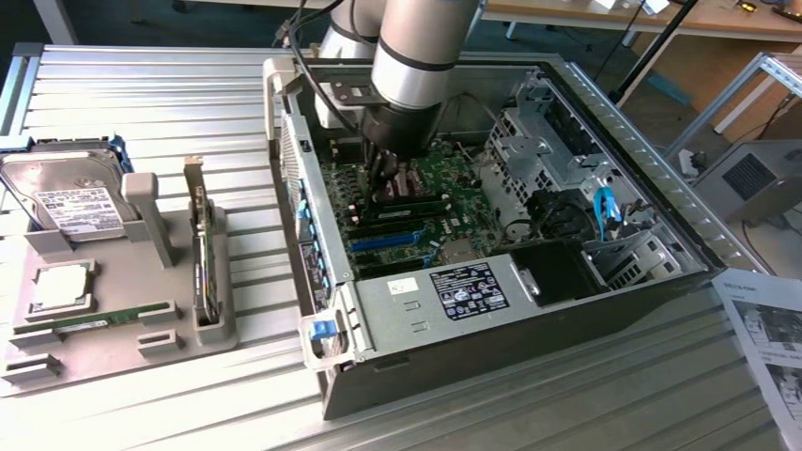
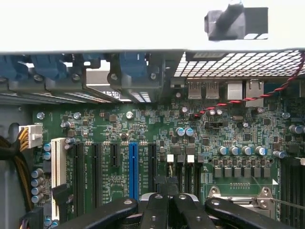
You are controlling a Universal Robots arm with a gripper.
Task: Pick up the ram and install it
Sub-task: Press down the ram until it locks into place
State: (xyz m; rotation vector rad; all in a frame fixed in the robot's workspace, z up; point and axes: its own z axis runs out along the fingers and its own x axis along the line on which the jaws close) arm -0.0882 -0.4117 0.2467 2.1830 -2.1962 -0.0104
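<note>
Ram, the long thin green circuit-board stick, could not be picked out with certainty, and whether it sat pinched in the pincer could not be told. The black robot gripper (image 1: 382,178) (image 2: 167,202) reached down inside the open grey metal computer case (image 1: 414,301), its jaws drawn tightly together just above the green motherboard (image 1: 441,174) (image 2: 143,124), near a long blue expansion slot (image 2: 133,169). Well apart from the case, on the exterior view's left, one green memory stick (image 1: 94,320) lay flat in a grey moulded parts tray (image 1: 176,340).
</note>
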